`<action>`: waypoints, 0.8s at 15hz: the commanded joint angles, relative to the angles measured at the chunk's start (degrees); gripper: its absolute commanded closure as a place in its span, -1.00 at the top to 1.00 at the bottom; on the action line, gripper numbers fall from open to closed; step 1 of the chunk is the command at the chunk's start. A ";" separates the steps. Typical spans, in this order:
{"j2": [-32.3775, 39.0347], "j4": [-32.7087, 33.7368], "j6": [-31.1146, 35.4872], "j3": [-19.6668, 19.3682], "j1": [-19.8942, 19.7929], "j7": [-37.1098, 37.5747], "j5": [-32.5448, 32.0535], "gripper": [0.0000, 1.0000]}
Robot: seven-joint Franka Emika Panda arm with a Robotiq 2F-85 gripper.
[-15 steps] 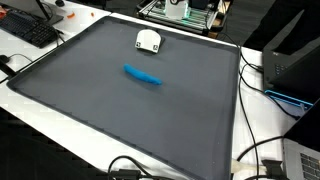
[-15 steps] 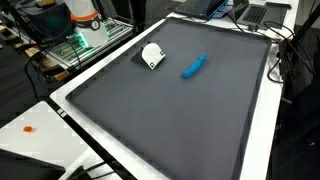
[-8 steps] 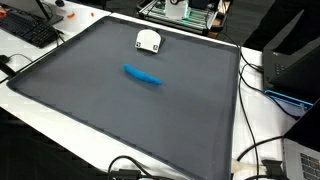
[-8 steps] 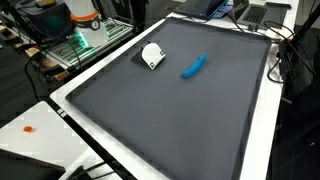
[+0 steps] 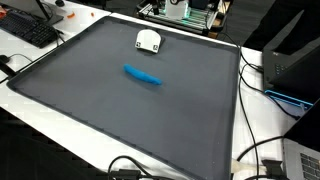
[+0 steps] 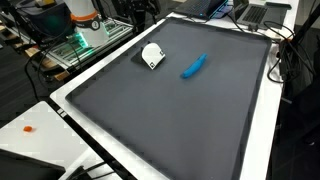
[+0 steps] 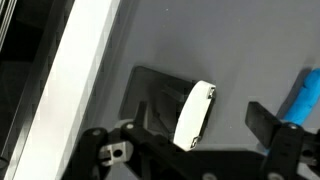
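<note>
Wrist view, L to R: white counter [image 7: 85, 60] edge runs diagonally at far left, then the dark grey mat [image 7: 170, 40] fills the rest. My end effector [image 7: 192, 124] comes in from the bottom w/ fingers spread wide, released, nothing grasped. The white object [image 7: 194, 115] lies on the mat betw. my two fingers in this view, seen edge-on and tilted, w/ a flat black plate to its left; can't tell if I touch it. Further right, a blue object [image 7: 301, 95] lies on the mat, partly cut by the frame edge, apart from the white one. Both exterior views show the white object [image 5: 148, 41] [image 6: 152, 56] near a mat edge, blue object [image 5: 141, 75] [image 6: 194, 66] nearby, not touching.
</note>
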 commanded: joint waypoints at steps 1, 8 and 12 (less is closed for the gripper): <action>5.21 -0.32 6.75 0.69 1.89 4.82 -0.05 1.00; 14.31 -0.19 18.15 0.80 3.32 7.37 -5.64 1.00; 17.68 -0.09 22.01 -0.07 3.67 11.47 -9.15 1.00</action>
